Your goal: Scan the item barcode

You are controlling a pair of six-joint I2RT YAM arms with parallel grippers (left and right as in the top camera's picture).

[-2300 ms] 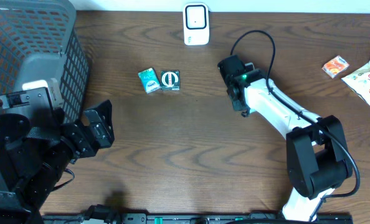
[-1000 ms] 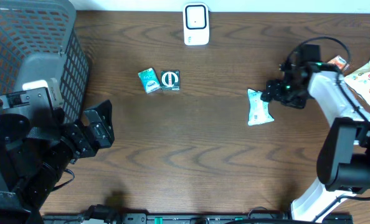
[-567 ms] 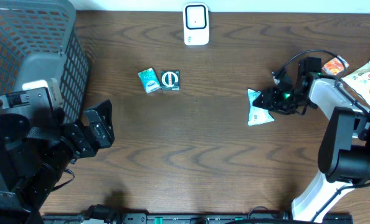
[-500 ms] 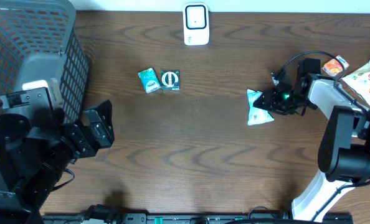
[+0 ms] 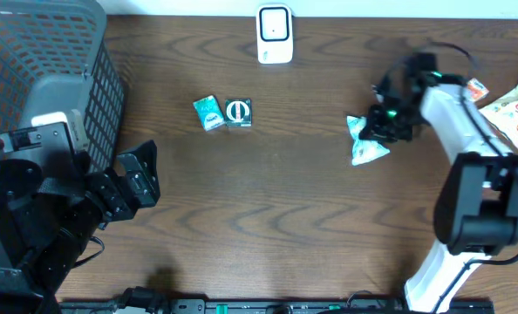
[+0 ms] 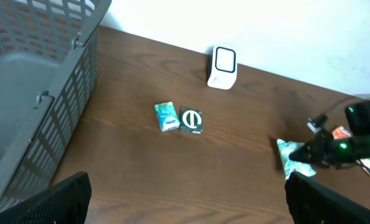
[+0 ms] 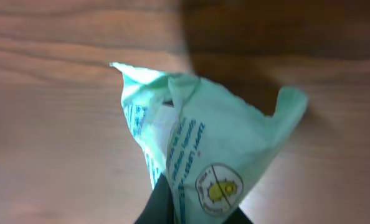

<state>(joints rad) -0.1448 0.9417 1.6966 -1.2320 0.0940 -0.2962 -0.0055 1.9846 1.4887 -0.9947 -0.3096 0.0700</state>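
right gripper (image 5: 379, 124): i am clamping my jaws fully together on one edge of the pale green packet (image 5: 364, 141); in my wrist view its crumpled body (image 7: 205, 144) is fanning out just ahead of my fingertips.
packet position: it is hanging at my tips over bare wood; i am judging it barely lifted, though i cannot tell for sure whether it is clear of the table.
barcode: i am seeing only blue print and a round emblem on the face toward my camera; no barcode is showing.
scanner (image 5: 275, 35): it is standing well apart from my gripper, ahead of my tips and off toward the far table edge.
left gripper (image 5: 148, 174): it is idling with jaws spread wide, empty, far across from me beside the basket (image 5: 32, 61).
done: the pick is looking made.
left: i am judging the carry to the scanner, turning the barcode toward it, and the scan itself as all not yet done.
two small boxes (image 5: 223, 112): they are lying between my gripper and the basket, untouched.
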